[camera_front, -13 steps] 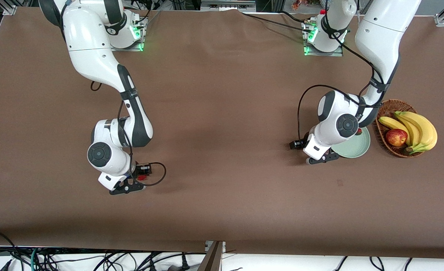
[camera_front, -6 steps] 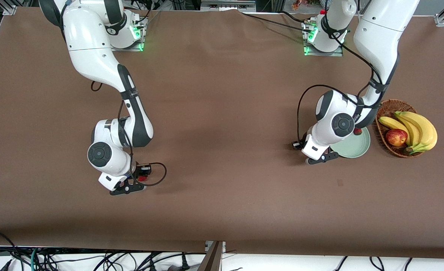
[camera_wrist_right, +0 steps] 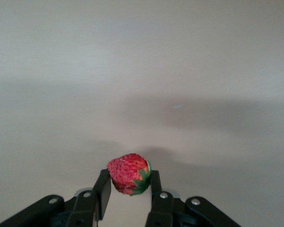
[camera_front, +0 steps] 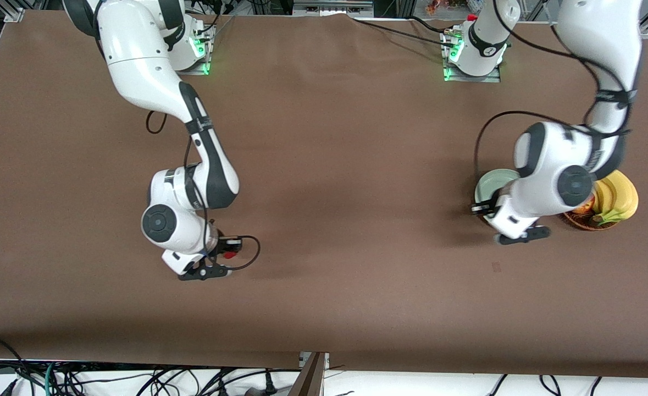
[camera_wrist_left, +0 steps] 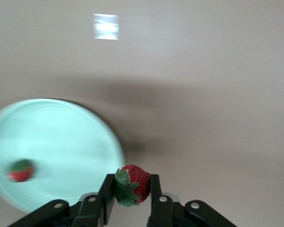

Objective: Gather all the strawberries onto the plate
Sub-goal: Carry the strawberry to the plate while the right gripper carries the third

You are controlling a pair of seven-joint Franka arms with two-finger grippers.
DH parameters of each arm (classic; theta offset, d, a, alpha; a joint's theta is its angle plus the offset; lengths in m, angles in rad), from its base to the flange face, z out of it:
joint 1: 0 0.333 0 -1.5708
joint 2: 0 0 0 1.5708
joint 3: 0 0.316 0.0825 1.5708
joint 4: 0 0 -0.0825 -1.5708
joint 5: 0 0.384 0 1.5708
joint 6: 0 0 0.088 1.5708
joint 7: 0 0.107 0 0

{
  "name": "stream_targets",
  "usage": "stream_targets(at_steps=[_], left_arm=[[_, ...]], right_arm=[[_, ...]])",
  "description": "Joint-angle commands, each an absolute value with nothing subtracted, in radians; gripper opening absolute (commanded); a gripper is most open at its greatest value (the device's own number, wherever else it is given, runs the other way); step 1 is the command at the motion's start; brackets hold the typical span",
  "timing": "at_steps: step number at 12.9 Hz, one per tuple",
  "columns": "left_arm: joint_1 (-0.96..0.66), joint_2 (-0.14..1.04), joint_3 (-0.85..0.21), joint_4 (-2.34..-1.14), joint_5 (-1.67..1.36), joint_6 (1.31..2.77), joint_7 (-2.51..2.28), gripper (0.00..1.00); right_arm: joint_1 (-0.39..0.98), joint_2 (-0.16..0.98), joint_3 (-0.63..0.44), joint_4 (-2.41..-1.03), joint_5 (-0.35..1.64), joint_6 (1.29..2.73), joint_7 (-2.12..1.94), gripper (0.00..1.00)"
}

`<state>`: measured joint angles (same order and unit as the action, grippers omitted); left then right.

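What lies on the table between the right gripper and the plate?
Nothing: in the front view, only bare brown table stretches from the right gripper, shut on a strawberry, to the plate.

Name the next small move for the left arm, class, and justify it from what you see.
Probably shift the left gripper over the plate and open it. It grips a strawberry above bare table beside the plate's rim; one berry already lies in the plate. The right gripper holds a third strawberry.
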<state>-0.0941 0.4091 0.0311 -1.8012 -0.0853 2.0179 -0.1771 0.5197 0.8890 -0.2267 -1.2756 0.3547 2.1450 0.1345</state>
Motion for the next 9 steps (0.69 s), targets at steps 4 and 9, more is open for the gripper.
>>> stream_targets(at_steps=[4,9], left_arm=[[-0.086,0.376,0.182,-1.963,-0.140,2.089,0.176,0.14],[-0.086,0.377,0.181,-2.163,-0.140,2.365,0.190,0.15]], right_arm=[[0.685,0.888,-0.111,-1.236,0.374,2.262,0.683,0.23],[0.902,0.991,-0.075,-1.200,0.373,2.605,1.101,0.27]])
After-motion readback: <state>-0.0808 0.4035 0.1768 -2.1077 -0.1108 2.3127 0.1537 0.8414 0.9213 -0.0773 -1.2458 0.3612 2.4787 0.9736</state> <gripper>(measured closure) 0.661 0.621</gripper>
